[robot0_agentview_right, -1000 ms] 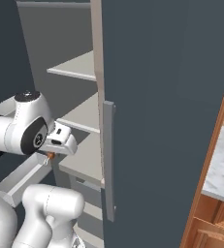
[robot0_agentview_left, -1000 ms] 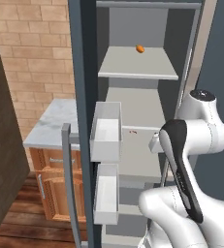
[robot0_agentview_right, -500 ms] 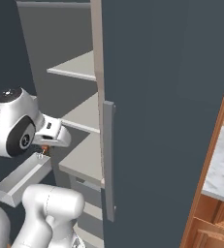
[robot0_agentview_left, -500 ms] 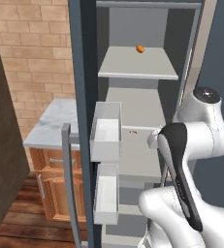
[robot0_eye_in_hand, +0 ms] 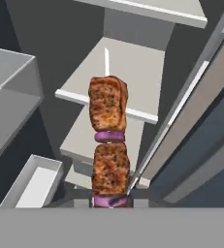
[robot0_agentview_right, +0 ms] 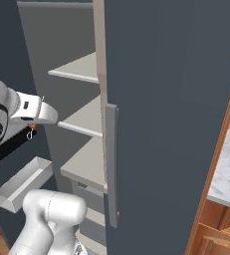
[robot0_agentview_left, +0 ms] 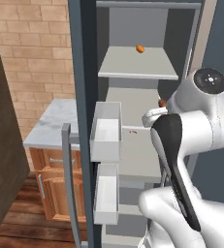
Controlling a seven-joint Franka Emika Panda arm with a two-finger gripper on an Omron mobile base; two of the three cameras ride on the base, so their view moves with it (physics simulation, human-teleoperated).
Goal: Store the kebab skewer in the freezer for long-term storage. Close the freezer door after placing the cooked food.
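Observation:
The kebab skewer (robot0_eye_in_hand: 108, 145), browned meat chunks with purple slices between them, stands up from my gripper (robot0_eye_in_hand: 109, 198), which is shut on its lower end. In the left base view the skewer (robot0_agentview_left: 162, 103) peeks out beside my gripper (robot0_agentview_left: 158, 108), in front of the open freezer (robot0_agentview_left: 133, 97) at the right side, seen against the middle shelf (robot0_agentview_left: 135, 145). The freezer door (robot0_agentview_left: 82, 97) stands wide open at the left, with a silver handle (robot0_agentview_left: 67, 184) and white bins (robot0_agentview_left: 106, 131). In the right base view my gripper (robot0_agentview_right: 33, 130) is left of the shelves (robot0_agentview_right: 84, 119).
A small round orange food (robot0_agentview_left: 139, 48) lies on the upper shelf (robot0_agentview_left: 137, 68). The other grey door (robot0_agentview_right: 166, 99) is shut, with its handle (robot0_agentview_right: 111, 164) close to my right. A marble-topped wooden cabinet (robot0_agentview_left: 53, 126) and a brick wall (robot0_agentview_left: 36, 43) stand left of the open door.
My arm has lifted and drawn the hand with the skewer back, still outside the freezer. The grip stays shut.

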